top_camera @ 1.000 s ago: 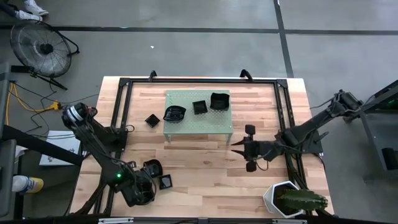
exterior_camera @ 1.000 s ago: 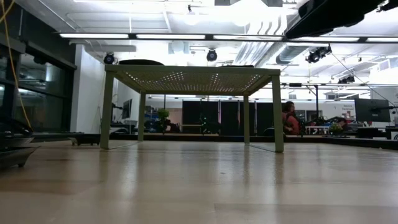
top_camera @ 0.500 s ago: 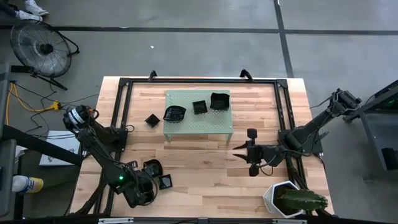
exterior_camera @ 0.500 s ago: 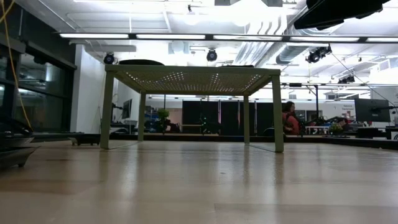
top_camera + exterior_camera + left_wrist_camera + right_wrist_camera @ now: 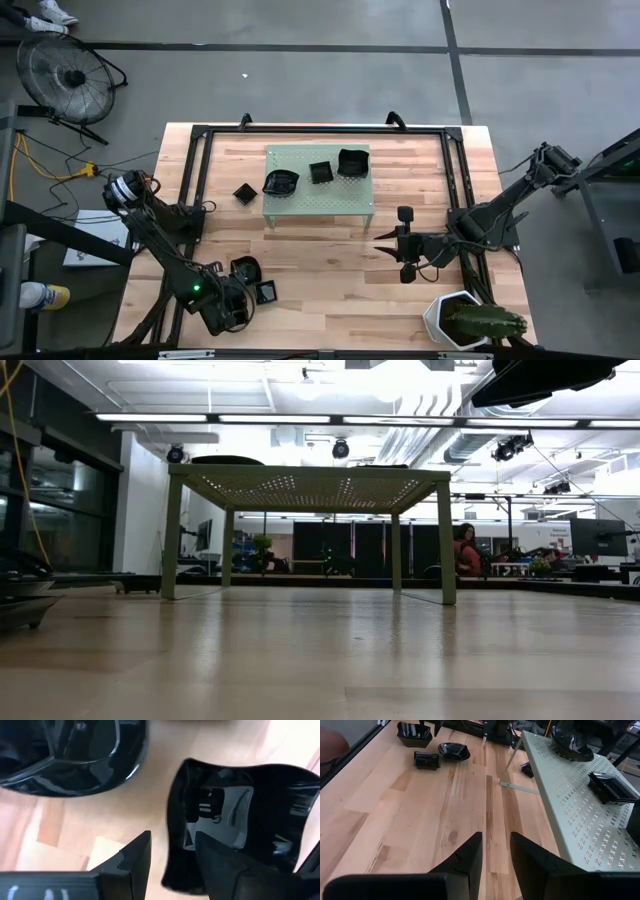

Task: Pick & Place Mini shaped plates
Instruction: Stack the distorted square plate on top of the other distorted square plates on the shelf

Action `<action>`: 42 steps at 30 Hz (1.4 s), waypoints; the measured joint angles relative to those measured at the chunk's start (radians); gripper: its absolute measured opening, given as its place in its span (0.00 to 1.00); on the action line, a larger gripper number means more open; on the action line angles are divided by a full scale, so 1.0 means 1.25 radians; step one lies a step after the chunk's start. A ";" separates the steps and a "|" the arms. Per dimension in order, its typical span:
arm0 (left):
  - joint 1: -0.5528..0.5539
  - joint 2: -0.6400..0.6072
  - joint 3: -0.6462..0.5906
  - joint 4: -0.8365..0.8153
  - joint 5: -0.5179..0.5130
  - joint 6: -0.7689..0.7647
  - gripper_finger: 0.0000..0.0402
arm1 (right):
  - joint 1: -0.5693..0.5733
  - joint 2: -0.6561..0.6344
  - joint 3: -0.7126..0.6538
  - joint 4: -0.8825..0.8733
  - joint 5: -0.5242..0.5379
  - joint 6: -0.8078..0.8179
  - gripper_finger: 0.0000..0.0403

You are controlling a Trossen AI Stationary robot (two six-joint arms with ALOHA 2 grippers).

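No readable writing anywhere. L gripper (image 5: 170,855) sits low at the table's (image 5: 330,270) near-left corner, jaws apart w/ the rim of a square plate (image 5: 240,815) between the fingers, not clamped, a rounder plate (image 5: 75,755) just beside; R gripper (image 5: 495,852) hangs open over bare wood right of the shelf (image 5: 318,186), holding nothing. High and R wrist views show 3 plates (image 5: 320,172) on the shelf; low view shows its underside, dark plate edges on top and a person far behind.

Three black plates (image 5: 318,174) sit on green stand (image 5: 340,200).
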 joint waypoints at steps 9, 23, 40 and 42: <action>0.000 0.000 0.000 -0.004 -0.002 0.002 0.37 | 0.000 0.000 0.000 0.001 0.000 -0.008 0.23; 0.000 0.000 0.000 0.003 0.014 0.003 0.14 | 0.000 0.000 0.000 0.000 0.000 -0.009 0.23; 0.000 -0.001 0.000 0.007 0.025 0.031 0.00 | 0.000 0.000 0.001 -0.006 0.010 -0.014 0.23; 0.000 -0.001 0.000 0.008 0.027 0.032 0.00 | 0.000 0.000 0.001 -0.006 0.010 -0.012 0.23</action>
